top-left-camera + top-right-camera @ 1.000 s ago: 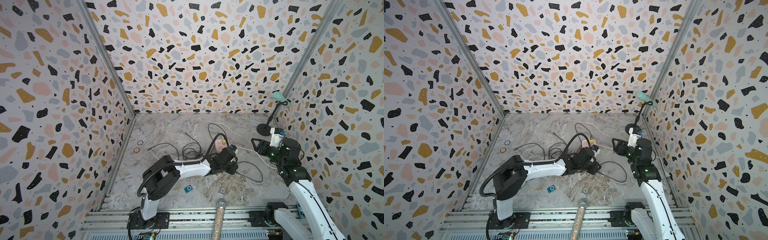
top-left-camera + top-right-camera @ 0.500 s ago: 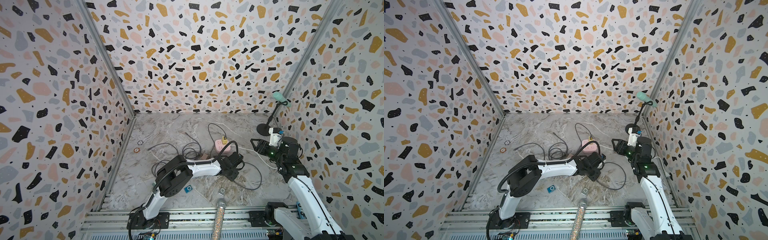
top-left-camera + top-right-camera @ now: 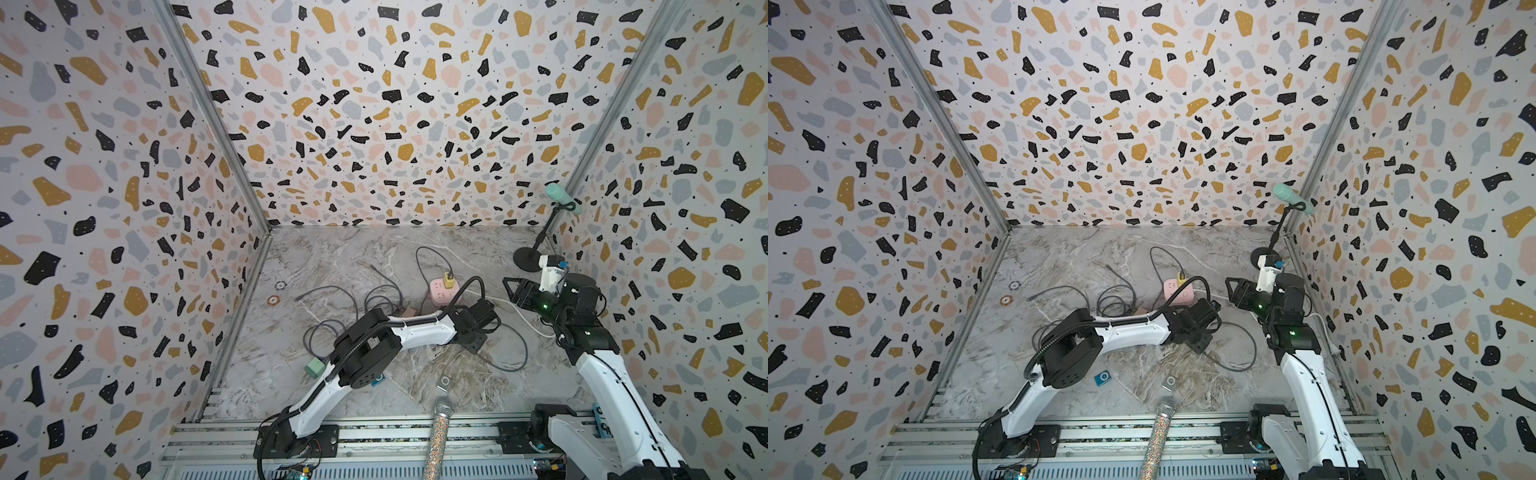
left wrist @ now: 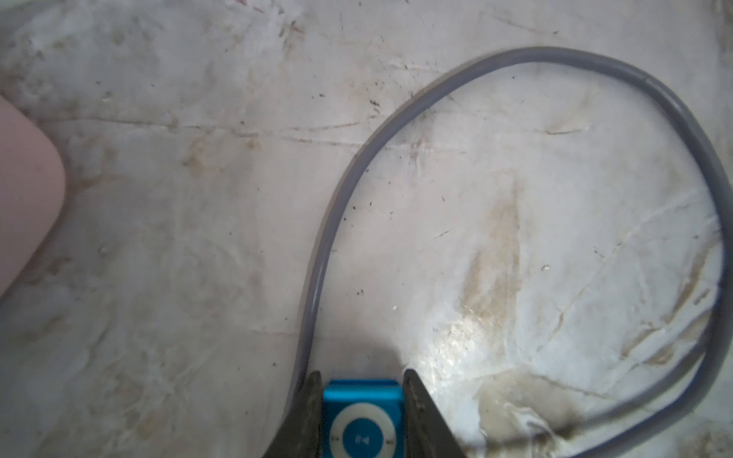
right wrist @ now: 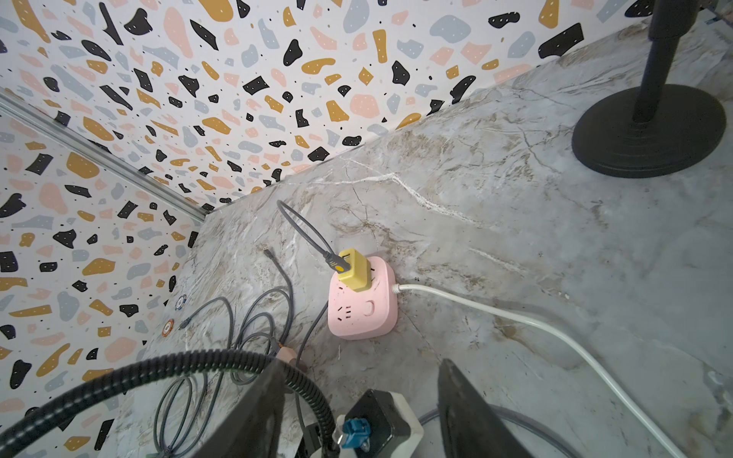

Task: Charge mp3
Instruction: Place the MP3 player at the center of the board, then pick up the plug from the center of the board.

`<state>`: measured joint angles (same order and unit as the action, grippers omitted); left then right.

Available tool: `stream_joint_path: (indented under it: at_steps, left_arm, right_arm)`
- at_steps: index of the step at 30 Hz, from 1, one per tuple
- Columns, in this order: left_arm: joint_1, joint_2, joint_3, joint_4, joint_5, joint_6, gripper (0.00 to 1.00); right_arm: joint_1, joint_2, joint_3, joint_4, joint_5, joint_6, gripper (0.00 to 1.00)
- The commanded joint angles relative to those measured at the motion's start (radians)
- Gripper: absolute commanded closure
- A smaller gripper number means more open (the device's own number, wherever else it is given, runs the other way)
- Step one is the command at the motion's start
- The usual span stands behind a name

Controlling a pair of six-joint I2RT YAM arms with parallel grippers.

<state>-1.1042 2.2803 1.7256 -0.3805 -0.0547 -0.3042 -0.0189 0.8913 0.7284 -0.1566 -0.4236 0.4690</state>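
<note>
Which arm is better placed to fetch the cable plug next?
Right, probably: the right gripper is open and empty, facing the cable; the left gripper grips the mp3.

- pink power strip (image 3: 1168, 287): partly covered by black hose (image 3: 1200, 278) in a top view.
- left gripper (image 4: 361, 390), near the strip: fingertips hidden under its wrist in both top views.
- blue mp3 (image 4: 361, 420) between its fingers: cut off by the left wrist frame edge.
- second blue player (image 3: 379, 380), well apart from the strip: half behind left arm (image 3: 415, 330).
- pink blur (image 4: 27, 190) at frame edge: cannot tell what.
</note>
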Motion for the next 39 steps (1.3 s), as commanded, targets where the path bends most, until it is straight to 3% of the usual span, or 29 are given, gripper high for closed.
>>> stream_joint_path:
  at_steps: [1, 4, 9, 15, 21, 28, 35, 39]
  left_arm:
    - [0.001, 0.016, 0.014, 0.017, 0.044, -0.02, 0.54]
    - [0.0, 0.007, 0.021, 0.029, 0.05, -0.021, 0.47]
    - [0.001, -0.049, 0.014, 0.049, 0.042, -0.02, 0.46]
    - [0.006, -0.201, -0.047, 0.065, -0.021, 0.002, 0.46]
    - [0.044, -0.383, -0.198, 0.055, -0.117, -0.021, 0.45]
    - [0.14, -0.575, -0.418, 0.043, -0.277, -0.205, 0.42]
    - [0.266, -0.676, -0.648, 0.156, -0.263, -0.448, 0.36]
    - [0.299, -0.643, -0.664, 0.187, -0.241, -0.531, 0.33]
  right_arm:
    - [-0.004, -0.011, -0.006, 0.01, -0.008, -0.009, 0.38]
    - [-0.004, -0.017, -0.015, 0.01, -0.014, -0.01, 0.38]
    - [-0.005, -0.021, -0.018, 0.01, -0.019, -0.01, 0.38]
    - [-0.004, -0.009, -0.027, 0.022, -0.036, 0.0, 0.4]
    - [0.011, 0.004, -0.039, 0.044, -0.046, 0.019, 0.41]
    - [0.129, 0.054, -0.007, 0.031, 0.053, 0.0, 0.43]
    - [0.277, 0.141, 0.052, 0.025, 0.166, -0.039, 0.42]
    - [0.364, 0.191, 0.093, 0.011, 0.265, -0.078, 0.42]
